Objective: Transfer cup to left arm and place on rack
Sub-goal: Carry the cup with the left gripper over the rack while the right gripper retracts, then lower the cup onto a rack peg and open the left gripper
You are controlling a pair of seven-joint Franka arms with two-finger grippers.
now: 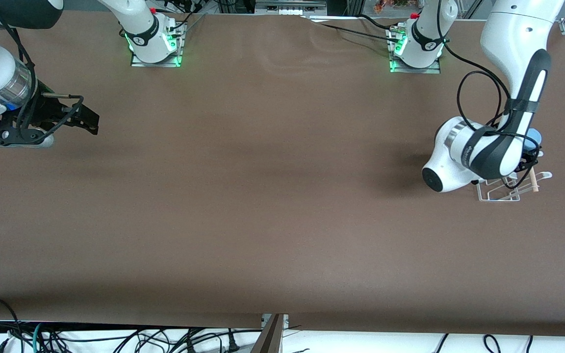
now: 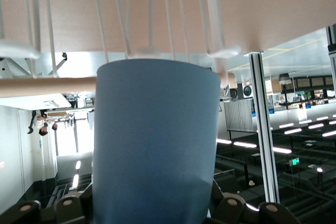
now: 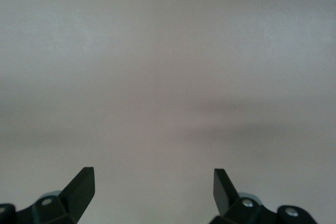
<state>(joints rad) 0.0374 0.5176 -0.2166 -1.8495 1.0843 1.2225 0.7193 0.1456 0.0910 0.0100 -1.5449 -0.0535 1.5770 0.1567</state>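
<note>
Landmark: I place everything relative to the rack (image 1: 510,186), which stands on the worktop (image 1: 272,206) at the left arm's end, close to that end's edge.

Cup: the cup (image 2: 155,140) is light blue and clamped in the left gripper (image 2: 152,211). In the front view only a sliver of it (image 1: 534,136) shows past the left arm's wrist, over the rack's side farther from the front camera.

Left gripper: over the rack, jaws clamped on the cup's lower wall. From its wrist camera I see the rack's white wires (image 2: 157,14) and the wooden dowel (image 2: 47,86) just past the cup's rim; I cannot tell whether rim and wires touch.

Rack detail: the clear frame and the dowel (image 1: 534,179) show below the left wrist in the front view; the rest is hidden by the arm.

Right gripper: the right gripper (image 1: 89,122) waits well apart from the rack, at the right arm's end, jaws apart and holding nothing. Its fingers (image 3: 79,190) frame bare worktop.

Open room: I see a wide bare stretch of worktop between the rack and the right gripper, and more bare worktop on the rack's side nearer the front camera.
</note>
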